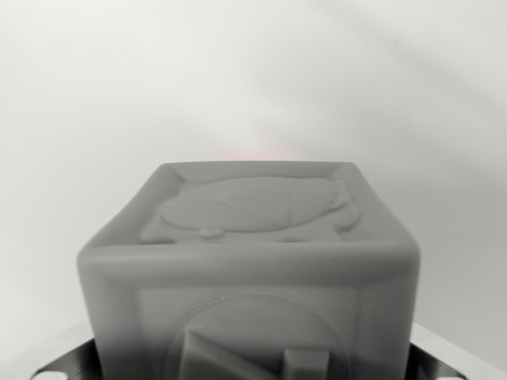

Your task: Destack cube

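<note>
The cube [253, 261] looks like matt grey plastic, smooth, with raised moulded relief on its top and front faces and softly rounded edges. At the lower corners, parts of the hand [67, 366] look like brushed metal with a dull sheen. The pale surface [95, 95] behind looks smooth and matt.

Pale grey cube [249, 269] with embossed animal relief on top, circled raised figure in front.

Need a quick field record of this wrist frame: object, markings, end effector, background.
object: grey cube, fills lower centre of the wrist view
markings: raised animal relief on top face, circular relief on near face
end effector: metal fingers at both lower corners, flanking the cube; contact cannot be told
background: plain white, faint pink glow behind the cube
other cubes: none visible
</note>
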